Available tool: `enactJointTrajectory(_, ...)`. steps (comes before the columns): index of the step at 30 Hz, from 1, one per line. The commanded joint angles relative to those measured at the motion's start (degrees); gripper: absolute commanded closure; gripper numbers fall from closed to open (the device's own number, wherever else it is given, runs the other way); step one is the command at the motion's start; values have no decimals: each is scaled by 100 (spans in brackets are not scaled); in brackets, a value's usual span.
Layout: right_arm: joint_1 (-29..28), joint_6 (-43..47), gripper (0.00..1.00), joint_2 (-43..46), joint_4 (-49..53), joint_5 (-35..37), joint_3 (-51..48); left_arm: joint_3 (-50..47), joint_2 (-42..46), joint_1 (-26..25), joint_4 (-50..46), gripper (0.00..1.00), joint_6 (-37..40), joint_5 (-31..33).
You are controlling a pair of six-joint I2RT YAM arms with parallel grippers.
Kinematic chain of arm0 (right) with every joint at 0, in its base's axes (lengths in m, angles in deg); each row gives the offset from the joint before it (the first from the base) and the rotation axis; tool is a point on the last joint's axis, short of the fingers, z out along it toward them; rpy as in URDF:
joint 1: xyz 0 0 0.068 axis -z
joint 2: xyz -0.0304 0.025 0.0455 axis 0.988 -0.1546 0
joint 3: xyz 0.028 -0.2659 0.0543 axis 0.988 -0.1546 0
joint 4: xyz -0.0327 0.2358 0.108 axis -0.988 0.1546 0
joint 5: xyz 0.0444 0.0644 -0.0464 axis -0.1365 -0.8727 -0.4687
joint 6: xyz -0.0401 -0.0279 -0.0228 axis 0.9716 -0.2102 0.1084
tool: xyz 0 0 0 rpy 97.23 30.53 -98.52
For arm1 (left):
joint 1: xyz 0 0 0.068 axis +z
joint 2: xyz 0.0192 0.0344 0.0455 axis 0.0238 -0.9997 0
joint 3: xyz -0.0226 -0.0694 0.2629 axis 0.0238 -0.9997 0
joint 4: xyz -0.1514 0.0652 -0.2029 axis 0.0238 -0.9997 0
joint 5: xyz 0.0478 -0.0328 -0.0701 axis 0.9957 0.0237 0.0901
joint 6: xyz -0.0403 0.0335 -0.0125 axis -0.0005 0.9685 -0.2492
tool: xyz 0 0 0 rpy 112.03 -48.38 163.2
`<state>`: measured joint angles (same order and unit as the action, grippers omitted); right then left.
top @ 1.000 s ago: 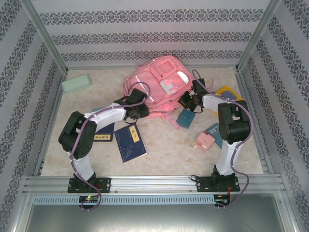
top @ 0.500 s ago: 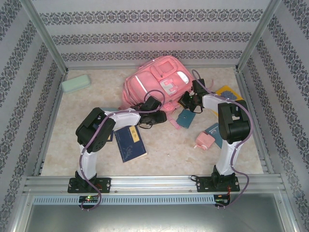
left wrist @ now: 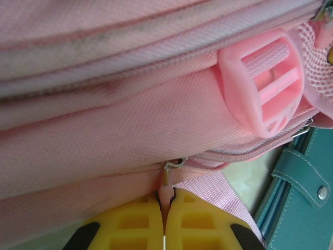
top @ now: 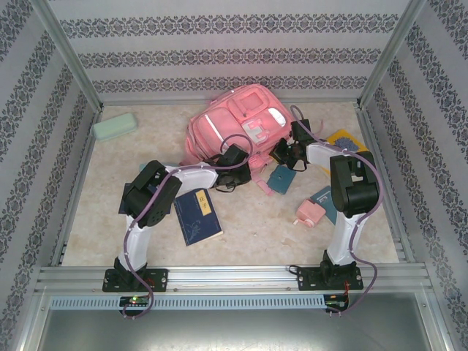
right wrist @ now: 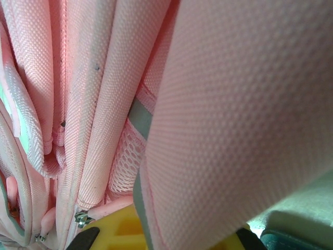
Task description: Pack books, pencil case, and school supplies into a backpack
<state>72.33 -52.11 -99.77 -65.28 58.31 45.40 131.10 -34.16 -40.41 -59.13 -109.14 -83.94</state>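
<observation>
On the marbled counter (top: 256, 234), the left hand (left wrist: 164, 203) pinches a zipper pull (left wrist: 166, 182) on the pink backpack (top: 234, 121); the right hand (top: 282, 155) clamps its fabric edge.

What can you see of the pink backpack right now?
The large soft pink woven-fabric backpack lies flat at the back middle of the table, pocketed front up, with pale trim and a pink plastic buckle near its lower edge. The left tool is shut on its pink zipper pull at the near seam; the right tool is shut on fabric at its right side.
</observation>
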Motion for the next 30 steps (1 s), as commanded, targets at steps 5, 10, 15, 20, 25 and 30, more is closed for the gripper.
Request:
enactJointTrajectory(5,130,76,100,84,-469,105,299,428,588,-3,-1690,100,176,822)
enactJointTrajectory(10,233,156,100,164,-390,141,382,352,965,275,-2615,100,428,1019)
enactJointTrajectory(15,374,215,100,195,-366,166,417,222,1265,718,-3241,100,957,1350)
enactJointTrajectory(20,489,318,100,171,-289,222,542,52,1365,1451,-3374,100,1645,1369)
enactJointTrajectory(25,555,451,100,95,-168,323,761,353,1152,2007,-3402,100,2357,1515)
enactJointTrajectory(30,583,655,100,-165,83,423,1263,567,1004,2175,-3125,100,3003,716)
